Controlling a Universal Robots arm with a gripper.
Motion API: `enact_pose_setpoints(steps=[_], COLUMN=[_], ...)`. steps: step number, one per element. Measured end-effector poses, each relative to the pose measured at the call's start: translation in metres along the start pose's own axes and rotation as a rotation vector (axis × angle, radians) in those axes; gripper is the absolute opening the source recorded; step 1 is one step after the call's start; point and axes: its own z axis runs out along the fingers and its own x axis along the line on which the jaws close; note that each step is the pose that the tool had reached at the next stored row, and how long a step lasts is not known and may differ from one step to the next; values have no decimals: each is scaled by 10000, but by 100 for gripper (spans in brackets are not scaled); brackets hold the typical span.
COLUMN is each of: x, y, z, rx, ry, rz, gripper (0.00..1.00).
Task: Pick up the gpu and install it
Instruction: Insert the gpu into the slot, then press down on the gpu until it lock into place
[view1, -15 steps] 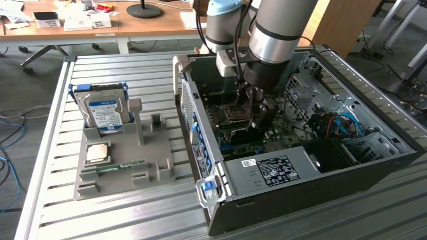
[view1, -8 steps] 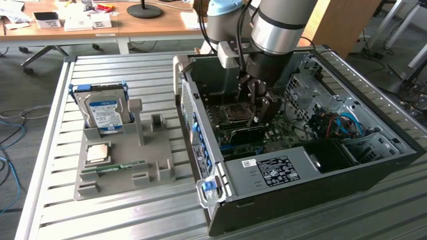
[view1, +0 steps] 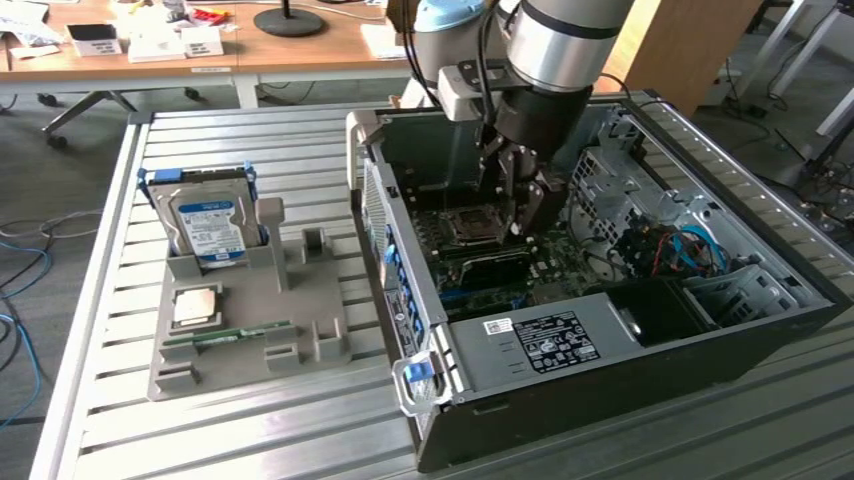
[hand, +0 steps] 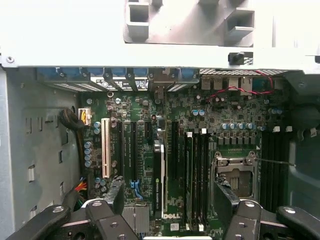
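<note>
The gpu (hand: 159, 172) stands edge-on in a slot of the green motherboard (hand: 220, 120), with its metal end toward the case's rear wall. My gripper (hand: 170, 197) is open. Its two black fingers (hand: 116, 195) stand wide on either side of the card without touching it. In the exterior view the gripper (view1: 525, 225) reaches into the open computer case (view1: 747, 340), well above the motherboard (view1: 467, 225).
A grey parts holder (view1: 314, 320) on the slatted table at the exterior view's left carries a hard drive (view1: 207, 225), a processor chip (view1: 196, 305) and a memory stick (view1: 240, 335). The power supply (view1: 561, 335) fills the case's near end. Case walls surround the arm.
</note>
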Motion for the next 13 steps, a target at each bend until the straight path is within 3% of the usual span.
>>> enact_pose_setpoints(steps=[13], x=[-1], y=[0], z=[-20], rx=[0], ry=[-1], rz=[-1], gripper=[81])
